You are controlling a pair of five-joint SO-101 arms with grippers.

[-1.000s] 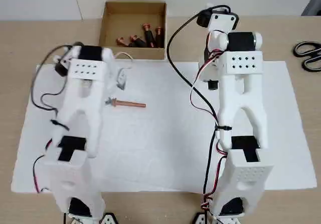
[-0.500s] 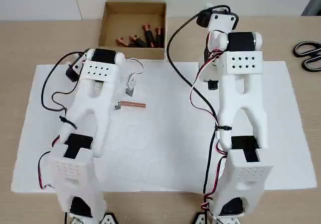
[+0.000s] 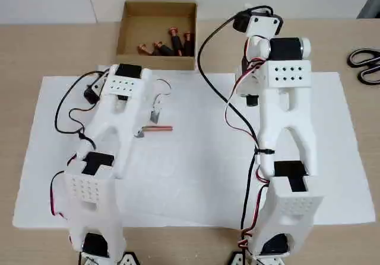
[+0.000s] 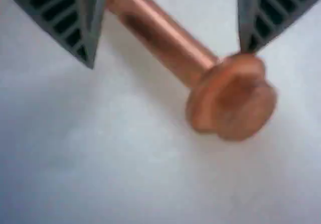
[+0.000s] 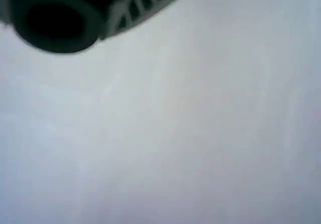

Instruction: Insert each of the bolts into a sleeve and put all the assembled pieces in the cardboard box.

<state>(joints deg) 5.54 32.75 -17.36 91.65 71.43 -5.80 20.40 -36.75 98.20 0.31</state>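
The left tool is open, with one finger on each side of the copper bolt, which lies on the white sheet at about 10 o'clock from its middle. It should close on the thin stem, not the fat head, so the bolt cannot roll away. The right tool sits at 1 o'clock with a black sleeve at its tip; I cannot tell if it grips it. The cardboard box waits at 12 o'clock. A black wire hangs between the arms and might catch
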